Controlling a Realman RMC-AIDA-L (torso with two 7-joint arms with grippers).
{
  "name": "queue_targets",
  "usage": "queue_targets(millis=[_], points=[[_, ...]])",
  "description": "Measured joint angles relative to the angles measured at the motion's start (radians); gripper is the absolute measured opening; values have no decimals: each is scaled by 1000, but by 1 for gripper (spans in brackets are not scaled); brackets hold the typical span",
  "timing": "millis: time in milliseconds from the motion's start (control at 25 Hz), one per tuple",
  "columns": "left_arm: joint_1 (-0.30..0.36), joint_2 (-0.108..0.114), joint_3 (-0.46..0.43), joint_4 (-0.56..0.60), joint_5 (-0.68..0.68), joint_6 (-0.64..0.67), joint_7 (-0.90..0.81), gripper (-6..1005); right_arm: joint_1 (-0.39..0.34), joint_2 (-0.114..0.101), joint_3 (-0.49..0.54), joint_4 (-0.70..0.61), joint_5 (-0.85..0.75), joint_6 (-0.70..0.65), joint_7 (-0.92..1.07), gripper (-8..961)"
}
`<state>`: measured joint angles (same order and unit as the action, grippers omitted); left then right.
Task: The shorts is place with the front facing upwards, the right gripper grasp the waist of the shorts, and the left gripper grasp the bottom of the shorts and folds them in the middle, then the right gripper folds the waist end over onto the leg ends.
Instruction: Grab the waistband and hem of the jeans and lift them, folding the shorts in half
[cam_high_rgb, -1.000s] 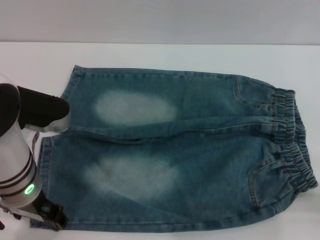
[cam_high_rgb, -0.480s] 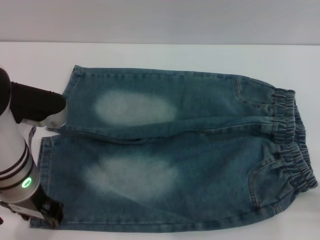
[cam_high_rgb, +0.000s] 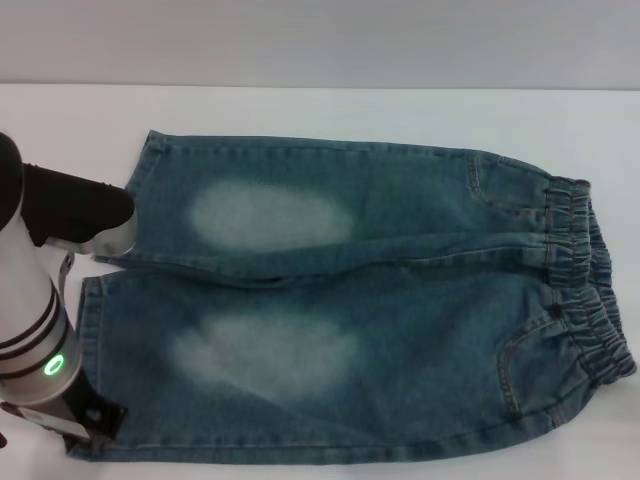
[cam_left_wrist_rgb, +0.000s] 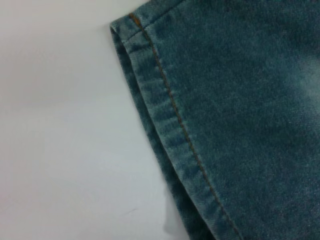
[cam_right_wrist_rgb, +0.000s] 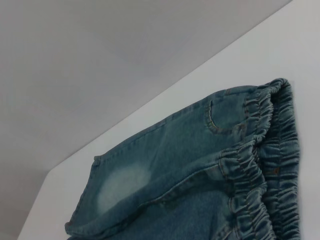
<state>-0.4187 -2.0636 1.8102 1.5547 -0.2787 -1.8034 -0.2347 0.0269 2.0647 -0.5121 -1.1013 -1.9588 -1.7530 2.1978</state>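
Blue-green faded denim shorts (cam_high_rgb: 350, 310) lay flat on white table (cam_high_rgb: 320, 110), front up, gathered elastic waist (cam_high_rgb: 585, 290) toward robot's right. Black left gripper (cam_high_rgb: 92, 425) sat at near hemmed leg corner (cam_left_wrist_rgb: 150, 85); jaw state unreadable. Right gripper out of frame. Denim likely soft, moderately heavy, droopy: pinch hem and waistband edges.

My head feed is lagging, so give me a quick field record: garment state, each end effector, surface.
garment: the shorts lie flat and unfolded, front up
waist: the waist of the shorts points to the robot's right, not gripped
hem: the bottom of the shorts lies flat on the robot's left, stitched edge visible
left end effector: the left gripper sits at the near corner of the hem; finger state unclear
right end effector: not in the head view; its wrist camera looks at the waistband from nearby
surface: white table
fold progress: none yet
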Motion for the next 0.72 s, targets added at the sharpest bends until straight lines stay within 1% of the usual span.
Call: queue_targets(millis=[200,280,400,520,720], points=[[-1,-1,0,15,-2,-9,0,58,2,0,2,0,0,-1,1,645],[-1,-1,0,28,-2,-14,0,17,2,0,6,0,0,-1,1,640],[-5,-1,0,52,-2,-23,0,18,-1,0,26,0,-23,4,2,633],[-13,-1,-3,61,-3,-28,0,20,3,2,62,6,-83,24,2,626],[-19,-1,-8,68,-4,-29,-1,22,14,6,66,59,-119,73,-8,613]])
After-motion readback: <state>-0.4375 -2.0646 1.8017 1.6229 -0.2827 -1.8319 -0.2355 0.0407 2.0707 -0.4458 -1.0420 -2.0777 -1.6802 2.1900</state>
